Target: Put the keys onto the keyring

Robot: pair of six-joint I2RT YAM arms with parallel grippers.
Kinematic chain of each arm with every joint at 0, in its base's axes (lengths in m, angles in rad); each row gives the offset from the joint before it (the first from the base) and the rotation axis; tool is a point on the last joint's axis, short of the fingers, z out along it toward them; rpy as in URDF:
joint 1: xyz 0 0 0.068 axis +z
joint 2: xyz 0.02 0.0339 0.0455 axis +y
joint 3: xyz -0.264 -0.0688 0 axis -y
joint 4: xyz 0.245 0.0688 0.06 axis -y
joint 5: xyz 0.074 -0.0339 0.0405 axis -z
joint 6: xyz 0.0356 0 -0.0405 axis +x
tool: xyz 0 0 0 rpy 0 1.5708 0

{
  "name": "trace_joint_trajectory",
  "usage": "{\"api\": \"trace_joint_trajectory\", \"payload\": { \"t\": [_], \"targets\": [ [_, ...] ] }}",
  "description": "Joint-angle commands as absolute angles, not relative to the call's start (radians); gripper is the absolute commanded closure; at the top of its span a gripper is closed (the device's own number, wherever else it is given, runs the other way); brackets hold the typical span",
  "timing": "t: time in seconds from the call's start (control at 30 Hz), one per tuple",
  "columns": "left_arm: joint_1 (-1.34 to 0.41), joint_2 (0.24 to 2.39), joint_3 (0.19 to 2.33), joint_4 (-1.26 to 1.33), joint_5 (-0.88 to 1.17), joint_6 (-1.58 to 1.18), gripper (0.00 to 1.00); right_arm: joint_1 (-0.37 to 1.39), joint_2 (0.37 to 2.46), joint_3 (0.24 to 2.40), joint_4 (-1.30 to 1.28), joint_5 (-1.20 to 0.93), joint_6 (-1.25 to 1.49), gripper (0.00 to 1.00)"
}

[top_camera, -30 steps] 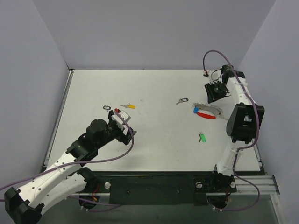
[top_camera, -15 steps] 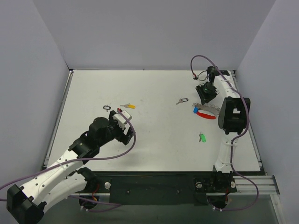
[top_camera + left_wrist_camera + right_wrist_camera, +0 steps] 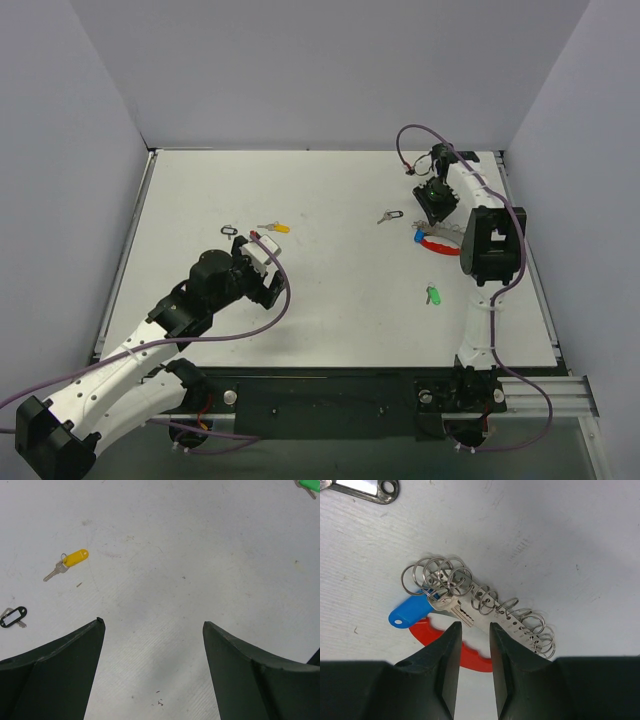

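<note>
**Right pincer**: hanging directly over the keyring, jaws standing only narrowly apart and gripping nothing. Bare worktop and a sliver of red are showing through the gap.

**Change:** over the last second the right arm has been swinging in from the right edge of the worktop. It has carried its wrist leftward until it is sitting above the keyring. The arm is now covering part of the ring's length in the top view. Judged from this, the reach is ending and a grasp of the keyring is coming next.

**Keyring**: lying flat on the far right of the worktop.
- Its long axis is running diagonally in the right wrist view, from a cluster of loops at upper left to the end loops at lower right.
- The red piece is curving beneath it.

**Blue key**: appearing already threaded at the cluster end. Its head is pointing lower left and its blade is lying along the ring toward the pincer.

**Loose keys:**
- black key, near the ring on its left
- green key, nearer the arm bases
- yellow key, well apart on the left half

**Left pincer**: gaping wide and empty, hovering over bare worktop short of the yellow key and barely shifting.
</note>
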State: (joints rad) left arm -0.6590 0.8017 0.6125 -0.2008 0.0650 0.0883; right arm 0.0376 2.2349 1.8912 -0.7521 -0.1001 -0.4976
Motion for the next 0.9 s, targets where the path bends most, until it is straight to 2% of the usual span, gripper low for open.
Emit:
{"api": "trace_joint_trajectory", "payload": {
  "t": [0.0,0.7,0.87],
  "targets": [
    [-0.650,0.801,0.634,-0.187,0.083,0.098,0.10,0.038,2.255,1.921,-0.808,-0.052,-0.509,0.75],
    [-0.644,0.805,0.637,-0.190,0.092,0.100,0.10,0.040,2.309,1.970,-0.844,-0.003,-0.529,0.75],
    [-0.643,0.805,0.635,-0.192,0.094,0.101,0.10,0.037,2.299,1.979,-0.839,-0.003,-0.517,0.79]
  ]
}}
